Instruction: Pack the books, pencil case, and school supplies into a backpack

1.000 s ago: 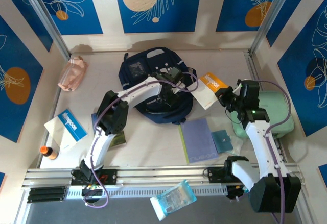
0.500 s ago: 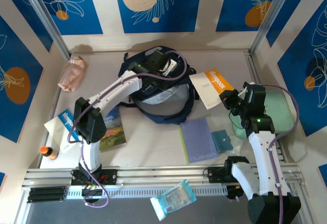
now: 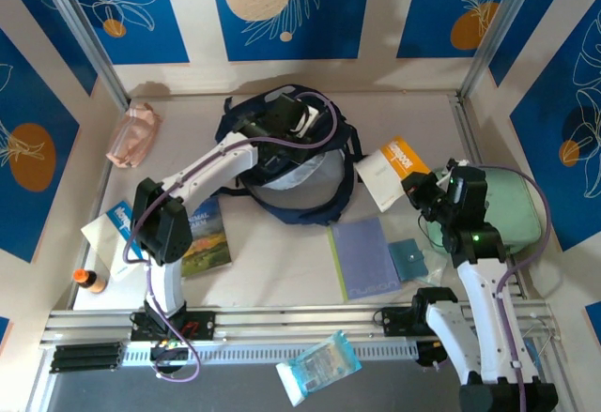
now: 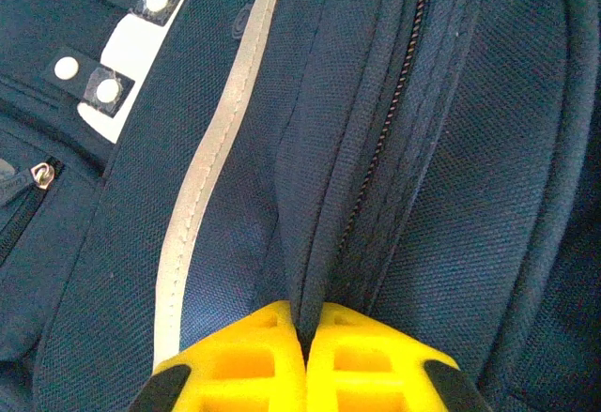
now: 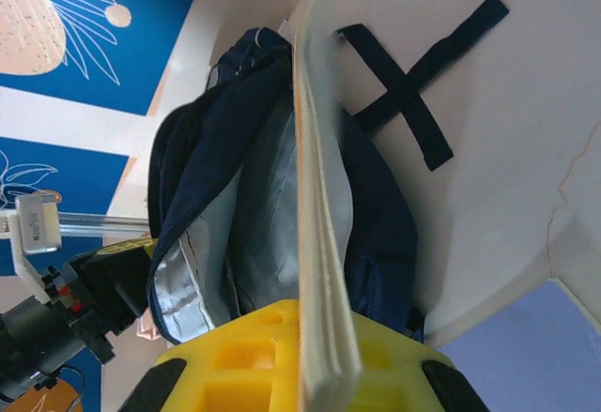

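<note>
Nearest, on the table [image 3: 282, 276] in front of the backpack [image 3: 315, 207], lie the lavender notebook [image 3: 364, 257] and, just beside it, the teal pad [image 3: 408, 260]. The green book [image 3: 207, 236] lies to the backpack's near left. The right arm stands bent, its wrist right of the backpack. The right claw [image 3: 420, 190] is clenched on the white book with the orange band [image 3: 387, 175], whose free end is just beside the backpack's right rim. The left arm stretches over the backpack's left side, and the left claw [image 3: 282, 138] is pinched tight on a fold of navy fabric beside the zipper [image 4: 394, 121] at the far rim. The backpack gapes, showing pale grey lining [image 3: 299, 175]; whether anything lies inside I cannot tell. The pink pencil case [image 3: 131, 135] lies well left of the backpack.
</note>
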Robot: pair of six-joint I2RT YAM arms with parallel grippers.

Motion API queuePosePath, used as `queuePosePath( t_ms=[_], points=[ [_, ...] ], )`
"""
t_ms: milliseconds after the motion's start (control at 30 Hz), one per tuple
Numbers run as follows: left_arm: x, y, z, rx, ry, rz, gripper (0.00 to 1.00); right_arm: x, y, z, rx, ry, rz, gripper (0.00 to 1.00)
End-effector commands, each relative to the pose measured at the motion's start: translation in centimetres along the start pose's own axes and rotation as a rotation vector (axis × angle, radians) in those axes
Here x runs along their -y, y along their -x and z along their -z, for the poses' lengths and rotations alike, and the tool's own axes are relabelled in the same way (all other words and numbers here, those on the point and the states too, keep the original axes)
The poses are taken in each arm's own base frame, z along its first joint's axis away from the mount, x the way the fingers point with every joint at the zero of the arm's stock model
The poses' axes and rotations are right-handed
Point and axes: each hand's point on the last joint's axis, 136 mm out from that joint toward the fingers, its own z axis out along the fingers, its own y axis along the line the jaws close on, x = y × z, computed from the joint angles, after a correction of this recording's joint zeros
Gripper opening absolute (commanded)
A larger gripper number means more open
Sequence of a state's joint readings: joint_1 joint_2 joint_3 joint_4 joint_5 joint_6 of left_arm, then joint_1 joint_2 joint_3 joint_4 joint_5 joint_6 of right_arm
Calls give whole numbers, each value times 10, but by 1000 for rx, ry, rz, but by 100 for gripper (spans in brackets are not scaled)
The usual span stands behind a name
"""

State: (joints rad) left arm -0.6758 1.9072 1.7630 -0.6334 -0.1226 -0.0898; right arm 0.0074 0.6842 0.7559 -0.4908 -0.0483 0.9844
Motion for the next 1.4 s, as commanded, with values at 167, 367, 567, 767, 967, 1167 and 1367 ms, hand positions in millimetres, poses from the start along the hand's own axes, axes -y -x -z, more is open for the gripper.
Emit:
queuePosePath(
  t_ms=[167,367,567,767,967,1167,1367],
  points=[
    [-14,31,23,127,-21,99,0,-25,-1,-4,-57,81,68,1],
    [4,56,51,202,-144,96,0,-43,-26,-31,-182,164,45,0],
    [13,75,88,287,-213,65,0,-69,-52,-61,-249,229,47,0],
    [9,84,110,348,-202,55,0,-83,-76,-109,-270,235,43,0],
    [10,95,120,379,-213,49,0,-95,-87,-163,-247,188,58,0],
    [12,105,126,396,-232,49,0,-66,-93,-210,-203,58,-63,0],
    [15,111,124,388,-255,61,0,-36,-112,-239,-184,-147,-180,0]
  ],
)
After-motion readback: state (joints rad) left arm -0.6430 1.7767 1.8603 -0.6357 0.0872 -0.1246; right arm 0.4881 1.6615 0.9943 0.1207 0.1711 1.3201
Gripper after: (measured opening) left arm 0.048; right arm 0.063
